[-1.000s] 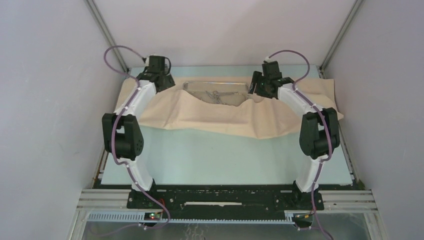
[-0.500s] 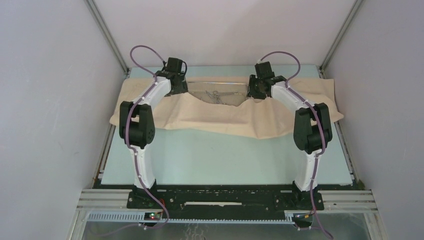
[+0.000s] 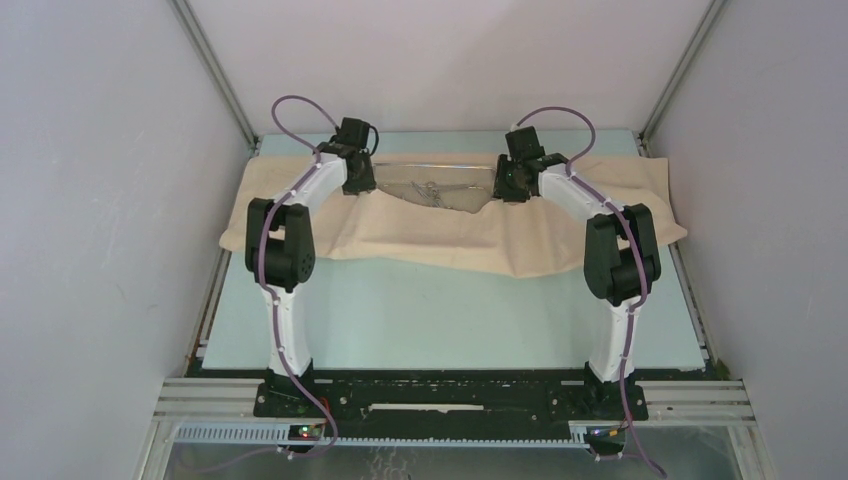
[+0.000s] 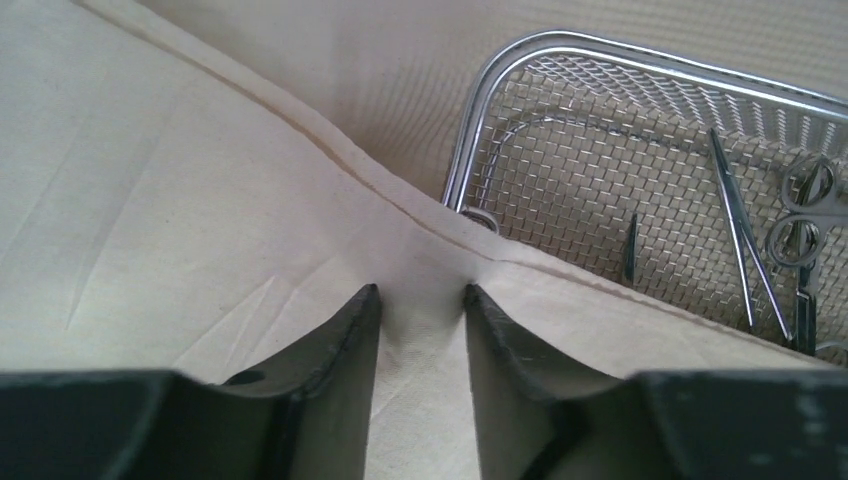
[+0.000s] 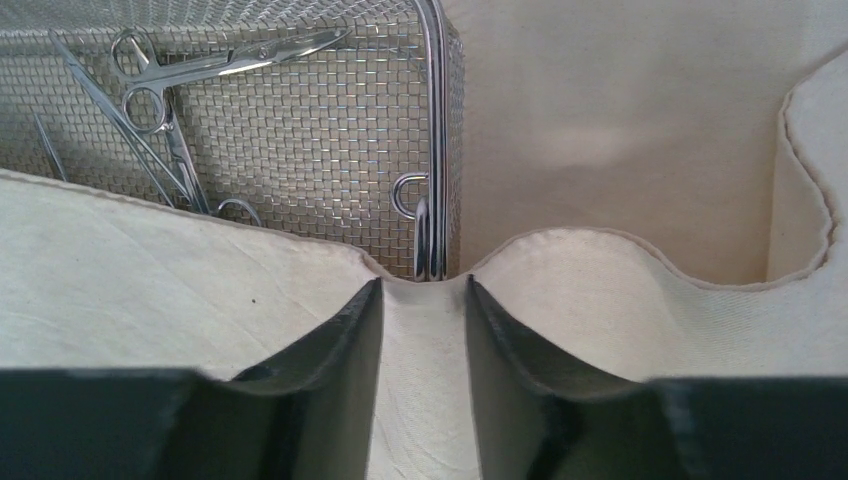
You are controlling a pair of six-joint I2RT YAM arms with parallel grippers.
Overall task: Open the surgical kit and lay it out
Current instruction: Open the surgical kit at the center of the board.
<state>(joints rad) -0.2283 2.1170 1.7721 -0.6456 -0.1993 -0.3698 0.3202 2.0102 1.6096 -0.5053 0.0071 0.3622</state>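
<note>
The beige wrapping cloth (image 3: 450, 235) lies spread across the far half of the table, and its near flap drapes over the front wall of the steel mesh tray (image 3: 440, 164). Ring-handled instruments (image 3: 432, 190) lie inside the tray. My left gripper (image 3: 362, 185) is at the tray's left front corner. In the left wrist view my left gripper (image 4: 418, 290) is closing on a puckered fold of cloth (image 4: 150, 200) beside the tray rim (image 4: 480, 110). My right gripper (image 5: 423, 282) is closing on the cloth edge (image 5: 150, 280) at the tray's right front corner (image 5: 437, 120), near the scissors (image 5: 200, 70).
The cloth hangs past the table's right edge (image 3: 670, 230). Bare pale blue table (image 3: 440, 310) lies between the cloth and the arm bases. Grey enclosure walls stand close on the left, right and back.
The left arm moved a little right and lowered at the tray's left end. The right gripper shifted slightly left and lowered onto the cloth at the tray's right end.
</note>
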